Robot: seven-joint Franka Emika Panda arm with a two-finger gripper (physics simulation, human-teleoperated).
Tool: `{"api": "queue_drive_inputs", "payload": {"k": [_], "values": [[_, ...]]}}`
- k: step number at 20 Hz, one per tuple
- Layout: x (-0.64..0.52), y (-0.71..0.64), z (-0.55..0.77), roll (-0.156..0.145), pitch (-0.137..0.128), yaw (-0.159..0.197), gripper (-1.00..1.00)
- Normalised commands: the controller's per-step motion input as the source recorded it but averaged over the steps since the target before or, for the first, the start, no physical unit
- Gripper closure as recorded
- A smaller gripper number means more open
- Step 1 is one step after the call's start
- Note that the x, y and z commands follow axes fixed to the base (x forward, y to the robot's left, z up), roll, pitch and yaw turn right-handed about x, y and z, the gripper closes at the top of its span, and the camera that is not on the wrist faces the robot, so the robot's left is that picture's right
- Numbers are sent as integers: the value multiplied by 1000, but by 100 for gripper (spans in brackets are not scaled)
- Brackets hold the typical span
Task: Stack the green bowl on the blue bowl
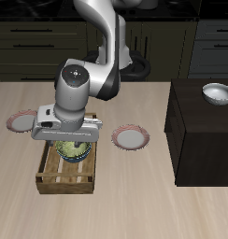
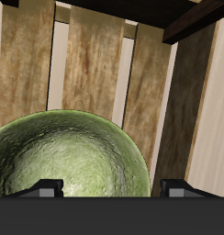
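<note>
The green bowl (image 1: pixel 72 150) sits inside a wooden slatted crate (image 1: pixel 52 177) around the middle of the table's left part. It also shows in the wrist view (image 2: pixel 68 161), with its mottled yellow-green inside over the crate's slats (image 2: pixel 91 64). My gripper (image 1: pixel 69 138) hangs directly above the bowl, its body hiding part of it. In the wrist view my gripper (image 2: pixel 112 188) has its fingertips (image 2: pixel 45 188) wide apart, open, with nothing between them but the bowl below. The blue bowl shows in the exterior view, beneath the green bowl.
Two flat pink-rimmed white plates lie on the table, one (image 1: pixel 131 138) beside the crate and one (image 1: pixel 21 121) on its other side. A small white bowl (image 1: pixel 217 92) stands on a dark cabinet (image 1: pixel 200 140) at the table's side.
</note>
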Motion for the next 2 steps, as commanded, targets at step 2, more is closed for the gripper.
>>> {"api": "queue_drive_inputs", "payload": {"k": [2], "values": [[-98, 157, 165, 29, -12, 1, -100]]}}
